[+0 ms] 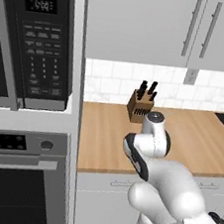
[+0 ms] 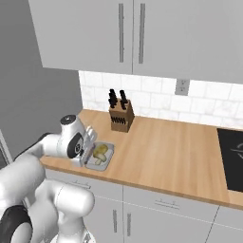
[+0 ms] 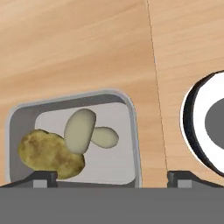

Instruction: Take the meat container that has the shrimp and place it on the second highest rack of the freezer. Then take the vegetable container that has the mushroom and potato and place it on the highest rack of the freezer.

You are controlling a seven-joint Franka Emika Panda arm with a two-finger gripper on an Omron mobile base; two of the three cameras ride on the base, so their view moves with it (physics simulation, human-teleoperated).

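While the jaws are held wide apart, the vegetable container (image 3: 131, 131), with potato (image 3: 48, 153) and mushroom (image 3: 85, 131), is seen resting on the tabletop (image 3: 87, 43).

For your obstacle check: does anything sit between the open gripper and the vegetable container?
Nothing visible does. The gripper hangs open directly over the vegetable container; inside lie the potato and mushroom.

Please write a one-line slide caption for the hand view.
Open gripper above shallow grey tray holding yellow-brown potato and pale mushroom on wooden counter.
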